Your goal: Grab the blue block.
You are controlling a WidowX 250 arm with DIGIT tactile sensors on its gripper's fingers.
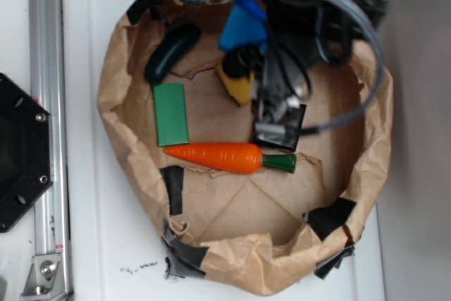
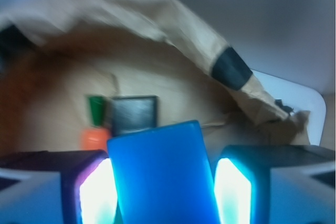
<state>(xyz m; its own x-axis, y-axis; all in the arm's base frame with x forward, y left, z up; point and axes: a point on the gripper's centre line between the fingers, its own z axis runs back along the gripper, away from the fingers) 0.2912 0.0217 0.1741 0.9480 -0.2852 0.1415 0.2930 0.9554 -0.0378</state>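
Already the blue block (image 2: 163, 174) stands between the two fingers (image 2: 97, 195) of the claw (image 2: 164, 195), long axis pointing forward; the claw holds it, still down inside the paper bowl (image 1: 127, 146).

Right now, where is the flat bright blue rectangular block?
The flat bright blue rectangular block sits between the gripper fingers in the wrist view; in the exterior view it is near the brown paper bowl's top rim.
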